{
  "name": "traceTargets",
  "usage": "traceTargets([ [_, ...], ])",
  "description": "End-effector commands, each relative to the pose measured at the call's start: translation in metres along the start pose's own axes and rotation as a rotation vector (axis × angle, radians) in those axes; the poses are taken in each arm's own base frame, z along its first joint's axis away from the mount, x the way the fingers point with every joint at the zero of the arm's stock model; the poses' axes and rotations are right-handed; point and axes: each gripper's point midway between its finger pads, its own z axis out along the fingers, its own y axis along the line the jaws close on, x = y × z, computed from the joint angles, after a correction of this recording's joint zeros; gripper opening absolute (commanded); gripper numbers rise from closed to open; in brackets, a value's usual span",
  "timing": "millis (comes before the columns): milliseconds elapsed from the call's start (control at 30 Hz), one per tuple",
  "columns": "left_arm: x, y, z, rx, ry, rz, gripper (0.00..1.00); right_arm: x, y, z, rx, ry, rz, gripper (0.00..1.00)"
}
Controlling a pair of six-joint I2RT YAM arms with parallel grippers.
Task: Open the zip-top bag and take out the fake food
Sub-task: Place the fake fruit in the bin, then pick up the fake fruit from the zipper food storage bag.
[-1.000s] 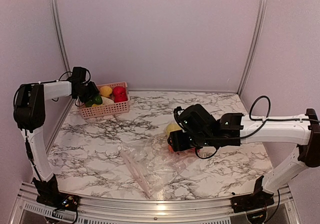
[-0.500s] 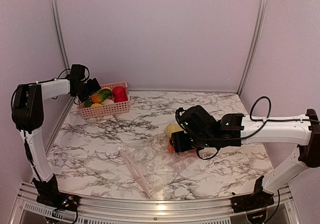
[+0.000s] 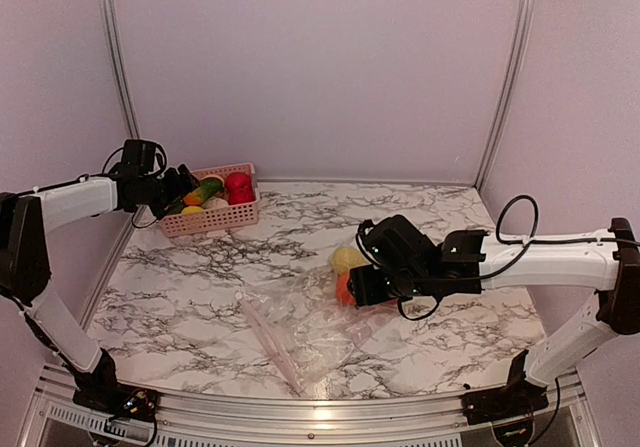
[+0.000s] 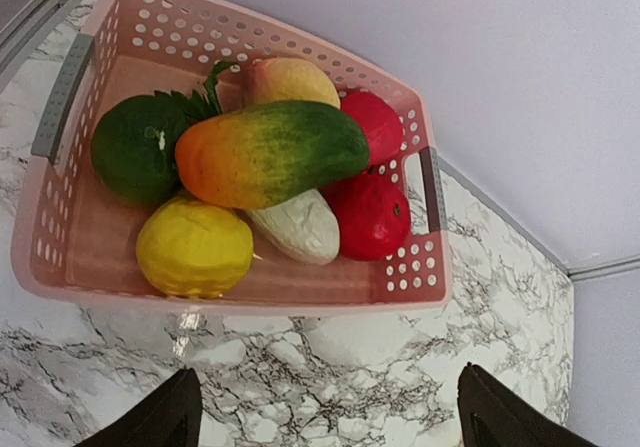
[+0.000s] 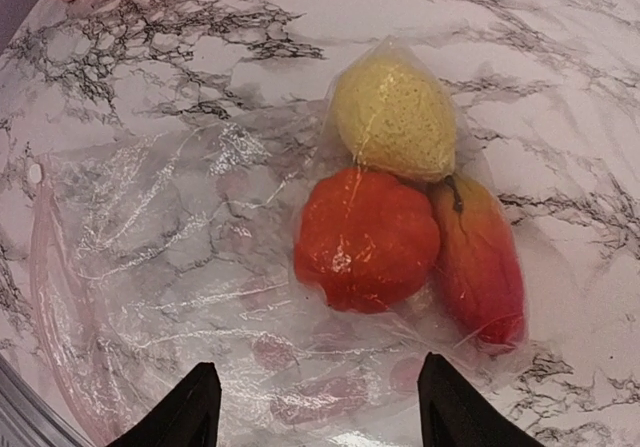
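Note:
The clear zip-top bag (image 3: 300,332) lies crumpled near the table's front, its pink zip strip (image 5: 45,297) at the left in the right wrist view. Inside its far end sit three pieces of fake food: a yellow one (image 5: 392,117), a round orange-red one (image 5: 367,237) and a long red-orange one (image 5: 480,262). My right gripper (image 5: 320,407) hovers open just above the bag, beside the orange-red piece (image 3: 345,287). My left gripper (image 4: 330,417) is open and empty, held over the table in front of the pink basket (image 4: 230,297).
The pink basket (image 3: 210,222) stands at the back left against the wall. It holds several toy foods, among them a green-orange mango shape (image 4: 270,154), a yellow lemon (image 4: 193,247), a cream piece (image 4: 300,225) and a red one (image 4: 368,212).
My left gripper opened over the basket, left the green-orange piece in it and drew back to the left. The right gripper barely shifted above the bag.

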Motion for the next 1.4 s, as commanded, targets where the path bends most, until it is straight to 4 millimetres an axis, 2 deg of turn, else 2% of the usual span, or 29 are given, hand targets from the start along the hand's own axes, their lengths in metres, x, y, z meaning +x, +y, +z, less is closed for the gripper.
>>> traceTargets([
  [0,0.044,-0.019,-0.021,0.086,0.052,0.026,0.91,-0.009,-0.009,-0.004,0.006,-0.036,0.013,0.65],
  [67,0.068,-0.021,-0.029,0.101,0.079,0.038,0.91,-0.01,-0.011,-0.002,0.007,-0.04,0.018,0.65],
  [100,0.087,-0.02,-0.032,0.107,0.106,0.043,0.91,-0.011,-0.012,-0.002,0.007,-0.041,0.021,0.65],
  [333,0.167,-0.023,-0.052,0.147,0.216,0.068,0.86,-0.014,-0.015,0.006,0.022,-0.04,0.015,0.63],
  [567,0.227,-0.011,-0.065,0.158,0.309,0.06,0.71,-0.014,-0.017,0.01,0.027,-0.036,0.023,0.61],
  [667,0.241,-0.012,-0.071,0.186,0.321,0.05,0.67,-0.013,-0.018,0.013,0.034,-0.029,0.019,0.61],
  [800,0.266,-0.003,-0.077,0.187,0.366,0.042,0.58,-0.012,-0.016,0.016,0.033,-0.022,0.02,0.61],
  [967,0.287,0.004,-0.084,0.188,0.411,0.04,0.48,-0.011,-0.016,0.018,0.036,-0.015,0.025,0.61],
  [1233,0.317,-0.009,-0.092,0.237,0.482,0.037,0.32,-0.009,-0.016,0.02,0.038,-0.007,0.03,0.6],
  [1367,0.33,-0.023,-0.093,0.276,0.51,0.032,0.26,-0.008,-0.016,0.019,0.038,-0.004,0.035,0.6],
])
